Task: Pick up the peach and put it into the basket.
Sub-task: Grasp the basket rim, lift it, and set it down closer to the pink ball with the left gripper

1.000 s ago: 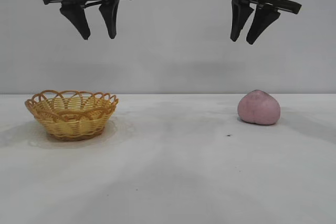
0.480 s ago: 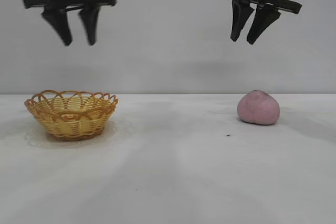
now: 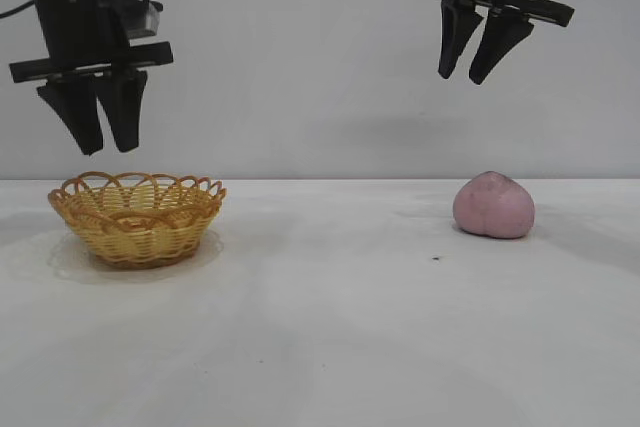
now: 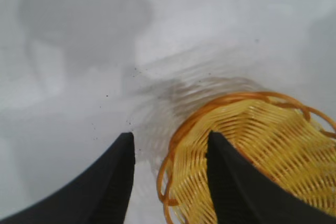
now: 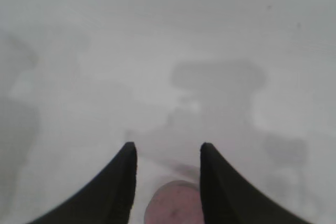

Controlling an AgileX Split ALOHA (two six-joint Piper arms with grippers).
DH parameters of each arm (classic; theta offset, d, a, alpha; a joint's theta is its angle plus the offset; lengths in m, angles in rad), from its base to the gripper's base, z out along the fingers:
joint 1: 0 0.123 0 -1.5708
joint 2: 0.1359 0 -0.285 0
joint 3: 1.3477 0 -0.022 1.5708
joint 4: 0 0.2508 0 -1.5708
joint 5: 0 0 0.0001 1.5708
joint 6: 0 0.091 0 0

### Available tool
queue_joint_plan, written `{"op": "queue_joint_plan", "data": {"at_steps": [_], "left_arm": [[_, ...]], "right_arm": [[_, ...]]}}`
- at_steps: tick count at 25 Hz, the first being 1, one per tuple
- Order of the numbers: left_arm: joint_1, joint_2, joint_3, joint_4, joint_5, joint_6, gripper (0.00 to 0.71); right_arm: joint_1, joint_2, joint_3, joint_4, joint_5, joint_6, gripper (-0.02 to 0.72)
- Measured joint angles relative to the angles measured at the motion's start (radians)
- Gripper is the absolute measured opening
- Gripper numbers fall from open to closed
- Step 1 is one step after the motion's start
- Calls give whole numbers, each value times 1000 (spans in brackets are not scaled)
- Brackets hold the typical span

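The dusty-pink peach (image 3: 493, 205) rests on the white table at the right. High above it hangs my right gripper (image 3: 462, 79), open and empty; in the right wrist view (image 5: 168, 144) the peach (image 5: 173, 205) shows far below between the two fingers. The yellow wicker basket (image 3: 137, 219) sits at the left with nothing in it. My left gripper (image 3: 107, 150) hovers just above the basket's left rim, its fingers a little apart and holding nothing. In the left wrist view (image 4: 170, 135) the basket's rim (image 4: 273, 140) lies beneath one finger.
The white table (image 3: 330, 327) spreads between basket and peach, with a small dark speck (image 3: 437, 258) near the peach. A plain grey wall stands behind.
My left arm has swung left and come down towards the basket, and its fingers have drawn closer together. The right arm, peach and basket have not moved.
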Motion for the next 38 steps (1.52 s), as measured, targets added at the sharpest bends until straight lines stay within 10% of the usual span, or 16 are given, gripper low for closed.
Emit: {"op": "queue_joint_plan", "data": {"at_steps": [3, 9, 15, 23, 38], "left_arm": [[0, 11, 0, -23, 0, 2, 66], [0, -21, 31, -206, -54, 2, 0], [-4, -291, 435, -557, -417, -27, 0], [-237, -458, 973, -1281, -885, 119, 0], [-280, -464, 1048, -1431, -1011, 130, 62]], "right_arm": [[0, 0, 0, 0, 0, 0, 232], [0, 0, 0, 0, 0, 0, 232], [0, -2, 0, -17, 15, 0, 232], [0, -2, 0, -15, 15, 0, 232], [0, -2, 0, 5, 8, -2, 232]]}}
